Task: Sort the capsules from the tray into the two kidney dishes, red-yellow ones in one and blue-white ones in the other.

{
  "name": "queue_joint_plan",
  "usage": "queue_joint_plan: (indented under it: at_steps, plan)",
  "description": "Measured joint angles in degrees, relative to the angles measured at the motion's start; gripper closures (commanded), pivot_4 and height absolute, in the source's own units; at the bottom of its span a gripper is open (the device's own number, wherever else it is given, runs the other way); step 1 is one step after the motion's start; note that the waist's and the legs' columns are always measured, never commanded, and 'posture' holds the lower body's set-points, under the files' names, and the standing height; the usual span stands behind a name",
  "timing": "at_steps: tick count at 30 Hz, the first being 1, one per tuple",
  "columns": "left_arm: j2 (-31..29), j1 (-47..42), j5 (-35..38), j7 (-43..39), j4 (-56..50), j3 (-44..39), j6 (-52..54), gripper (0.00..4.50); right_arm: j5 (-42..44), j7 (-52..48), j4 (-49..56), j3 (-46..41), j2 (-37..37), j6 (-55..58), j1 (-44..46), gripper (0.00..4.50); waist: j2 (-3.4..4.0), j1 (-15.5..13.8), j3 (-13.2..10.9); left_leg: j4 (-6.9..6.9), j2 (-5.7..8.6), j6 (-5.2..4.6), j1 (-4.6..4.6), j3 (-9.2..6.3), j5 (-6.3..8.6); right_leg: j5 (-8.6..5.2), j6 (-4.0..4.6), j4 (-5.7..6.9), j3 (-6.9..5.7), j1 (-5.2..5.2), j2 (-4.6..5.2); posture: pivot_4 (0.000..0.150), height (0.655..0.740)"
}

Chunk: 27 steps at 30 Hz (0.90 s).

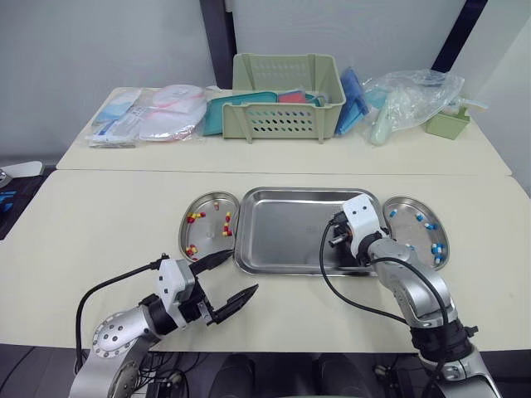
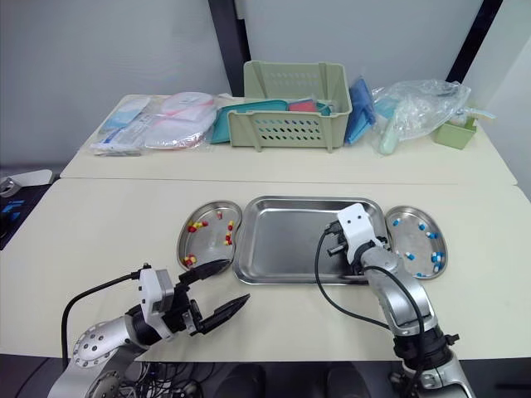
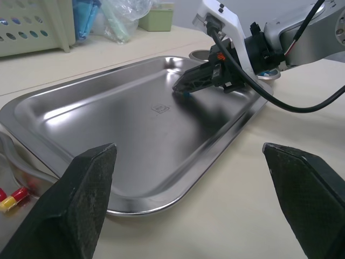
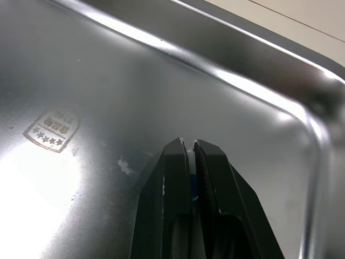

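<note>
Nearest me, the left gripper (image 1: 244, 270) hangs over the table with its fingers spread wide and nothing between them, at about 7 o'clock from the tray (image 1: 282, 224). At 11 o'clock from it sits the left kidney dish (image 1: 207, 236), which holds the red-yellow capsules (image 1: 195, 216).

Over the right half of the tray, the right gripper (image 4: 190, 147) is pressed together on a blue-white capsule (image 4: 191, 172). As far as I can tell, its long axis runs along the fingers.

The right kidney dish (image 1: 406, 220) touches the tray's right edge at about 3 o'clock from that gripper and already holds blue-white capsules (image 1: 431, 225). The right arm is far the nearer, so I judge a short carry over the rim is what comes next.

A stamped mark (image 4: 52, 128) with a row of stars sits on the tray floor. I cannot read its characters.
</note>
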State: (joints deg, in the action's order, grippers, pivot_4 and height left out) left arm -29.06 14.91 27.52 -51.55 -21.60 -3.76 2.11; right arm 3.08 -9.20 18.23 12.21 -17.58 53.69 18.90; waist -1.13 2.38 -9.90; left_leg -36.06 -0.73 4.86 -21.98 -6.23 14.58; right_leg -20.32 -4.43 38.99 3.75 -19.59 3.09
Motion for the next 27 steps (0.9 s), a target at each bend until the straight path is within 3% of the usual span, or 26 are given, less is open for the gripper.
queue_joint_plan:
  at_steps: [9,15,24,27]
  plan:
    - [-0.25,-0.28,0.16,-0.09,0.0,0.0,0.09,0.0,-0.94,-4.07,-0.05,1.63,-1.83,-3.3,-0.05,4.47,0.02,-0.02,-0.02,0.0,0.0,0.0,-0.02,0.0,0.0,0.0,0.0,-0.01,0.0,-0.03,0.0,0.15,0.74]
    - [-2.71,-0.24,2.11,-4.38,-0.01,-0.02,0.81,0.0,1.05,-7.62,5.04,-0.54,-3.42,-2.6,-0.54,4.47,0.04,-0.04,-0.05,0.01,0.0,0.0,-0.06,0.0,0.0,0.0,0.0,-0.02,-0.01,-0.04,0.0,0.15,0.74]
    - [-3.35,-2.61,4.81,-10.85,1.2,0.02,0.89,0.0,6.22,-12.51,15.38,-9.86,-8.85,1.15,-3.37,4.47,0.1,-0.42,-0.12,0.01,0.01,0.0,-0.13,0.0,0.0,0.0,0.0,-0.07,-0.02,-0.04,0.01,0.15,0.74]
    - [-2.25,-4.5,5.38,-13.04,2.98,0.72,-0.27,0.0,9.43,-16.1,21.03,-20.04,-13.89,2.94,-9.09,4.47,0.2,-0.64,-0.22,0.0,0.02,0.0,-0.18,0.02,0.0,0.0,0.0,-0.1,-0.03,-0.05,0.02,0.15,0.74]
